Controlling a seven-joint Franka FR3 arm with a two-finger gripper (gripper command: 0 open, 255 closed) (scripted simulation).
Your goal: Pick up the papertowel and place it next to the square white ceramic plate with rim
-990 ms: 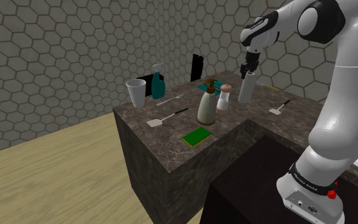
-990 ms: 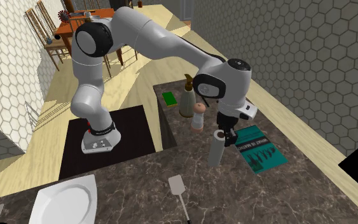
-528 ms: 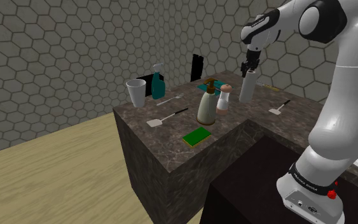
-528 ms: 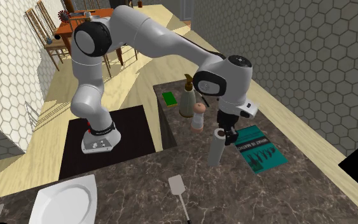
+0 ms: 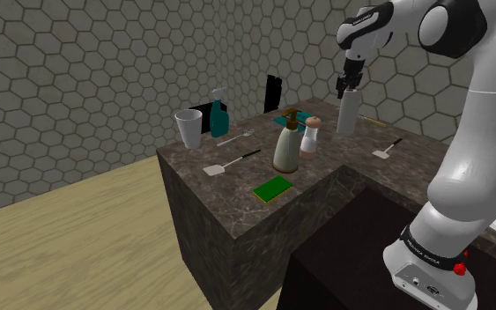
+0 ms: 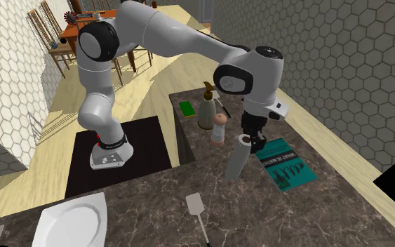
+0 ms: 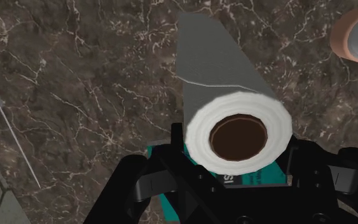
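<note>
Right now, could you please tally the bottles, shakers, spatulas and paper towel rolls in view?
Bottles: 2 (spray bottle, soap dispenser)
Shakers: 1 (shaker)
Spatulas: 2 (first spatula, second spatula)
Paper towel rolls: 1 (paper towel roll)
Total: 6

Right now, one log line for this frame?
gripper: shut | paper towel roll: clasped at top, tilted over counter | plate: not yet reached

- It was a home kitchen.
- A stone counter (image 5: 237, 198) held a spatula (image 6: 196, 206), a white plate (image 6: 69, 221) and a soap bottle (image 5: 286, 146).
- Wooden chairs (image 6: 47, 27) stood by a table (image 6: 85, 32).
</note>
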